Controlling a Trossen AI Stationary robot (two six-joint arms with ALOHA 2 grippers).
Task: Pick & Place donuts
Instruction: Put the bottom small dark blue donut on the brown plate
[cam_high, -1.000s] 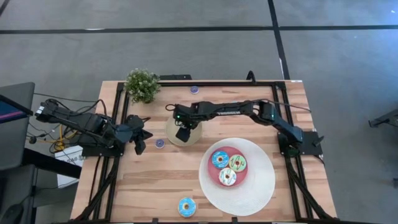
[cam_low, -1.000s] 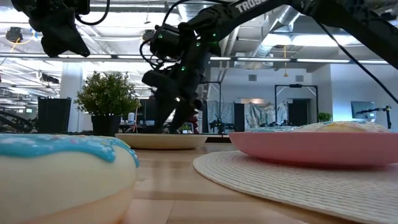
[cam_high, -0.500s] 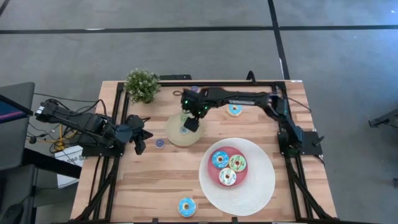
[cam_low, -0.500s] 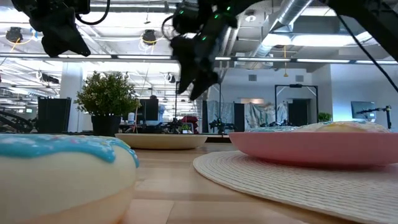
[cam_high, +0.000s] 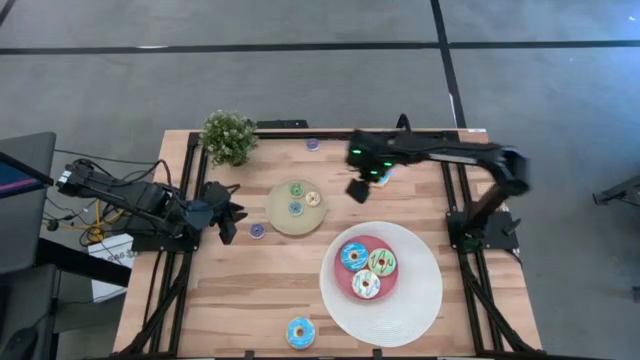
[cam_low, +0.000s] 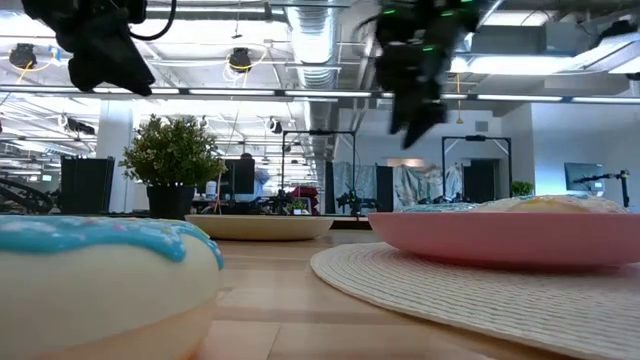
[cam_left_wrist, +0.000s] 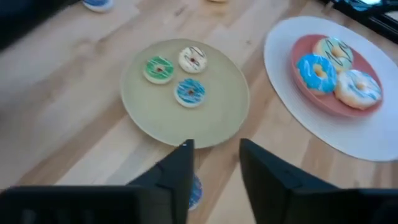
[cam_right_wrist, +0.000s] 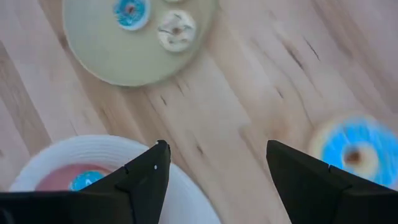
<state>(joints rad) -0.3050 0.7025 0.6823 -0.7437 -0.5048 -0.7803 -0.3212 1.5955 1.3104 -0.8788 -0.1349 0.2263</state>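
Note:
Three tiny donuts, green (cam_high: 296, 190), cream (cam_high: 312, 199) and blue (cam_high: 295, 208), lie on the small tan plate (cam_high: 280, 218). Three larger iced donuts (cam_high: 352, 256) (cam_high: 382, 262) (cam_high: 366, 285) sit on the pink centre of the big white plate (cam_high: 420, 300). A blue-iced donut (cam_high: 300, 331) lies by the near edge, and another (cam_right_wrist: 348, 149) lies on the wood below the right arm. Tiny purple donuts (cam_high: 257, 230) (cam_high: 312, 144) lie flat on the table. My right gripper (cam_high: 358, 188) hangs open above bare wood, between the two plates. My left gripper (cam_high: 225, 215) waits open, left of the tan plate.
A potted plant (cam_high: 228, 136) stands at the far left corner of the table. Black rails (cam_high: 470, 290) run along the left, right and far sides. In the left wrist view, the tan plate (cam_left_wrist: 211, 118) lies straight ahead of the open fingers.
My right gripper has risen from just over the tan plate and swung toward the table's right, clear of the plate. The three tiny donuts on that plate now show uncovered. The left arm has kept still.

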